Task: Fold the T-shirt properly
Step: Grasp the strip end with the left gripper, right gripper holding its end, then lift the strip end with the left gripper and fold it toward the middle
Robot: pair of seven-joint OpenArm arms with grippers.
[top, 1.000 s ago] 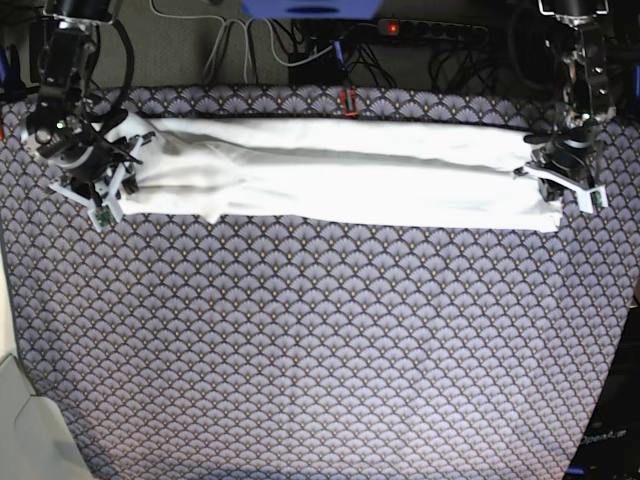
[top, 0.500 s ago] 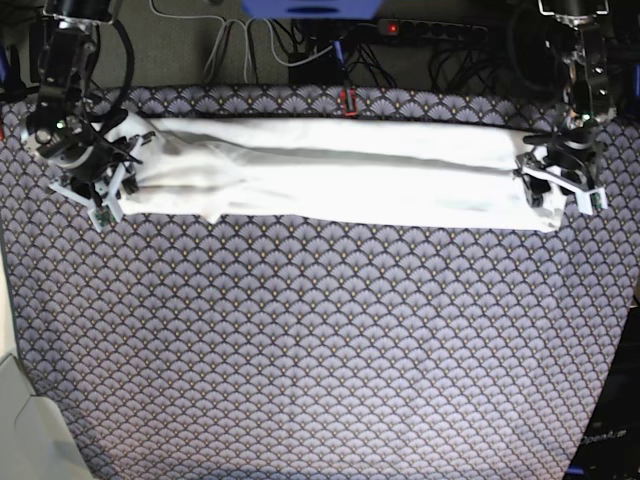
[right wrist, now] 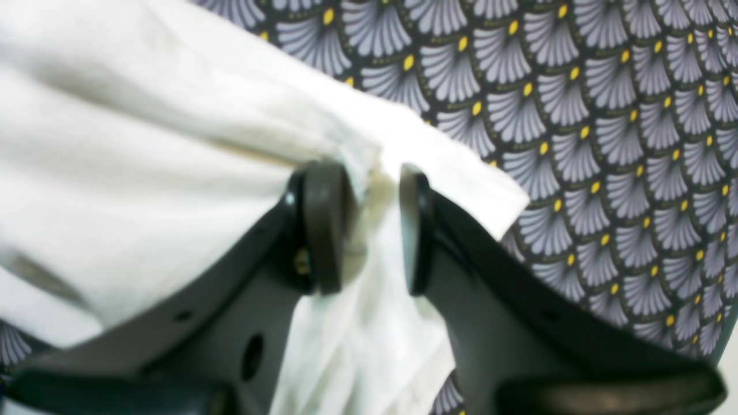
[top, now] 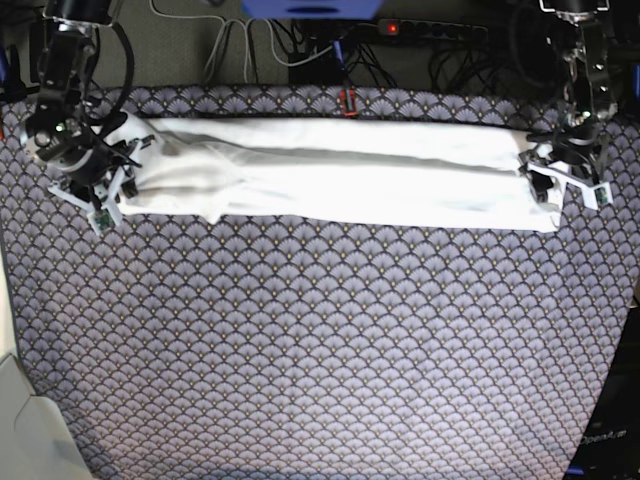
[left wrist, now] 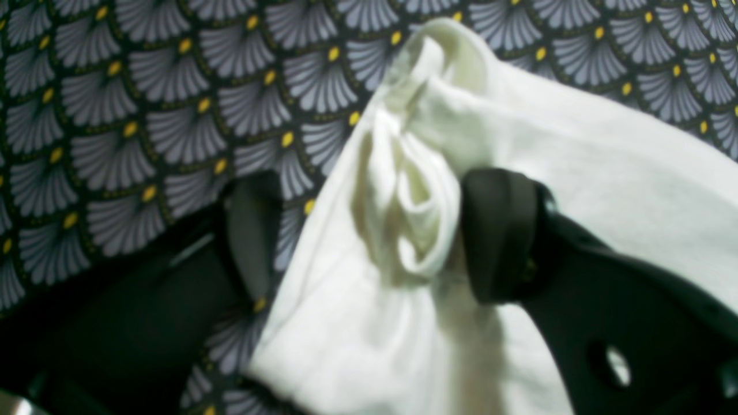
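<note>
The T-shirt (top: 340,175) lies plain white side up, folded into a long narrow strip across the back of the table. No print shows. My left gripper (top: 547,190) is at the strip's right end. In the left wrist view it (left wrist: 375,230) is open, its fingers (left wrist: 501,230) straddling a bunched fold of the shirt (left wrist: 576,161). My right gripper (top: 112,195) is at the strip's left end. In the right wrist view it (right wrist: 372,225) is partly open over a corner of the shirt (right wrist: 144,144), with cloth filling the gap.
The table is covered by a purple fan-patterned cloth (top: 320,340). A power strip (top: 430,30) and cables lie behind the back edge. A pale surface (top: 20,420) borders the front left corner.
The left gripper at the strip's right end has opened. The right gripper has stayed in place. The shirt has hardly moved.
</note>
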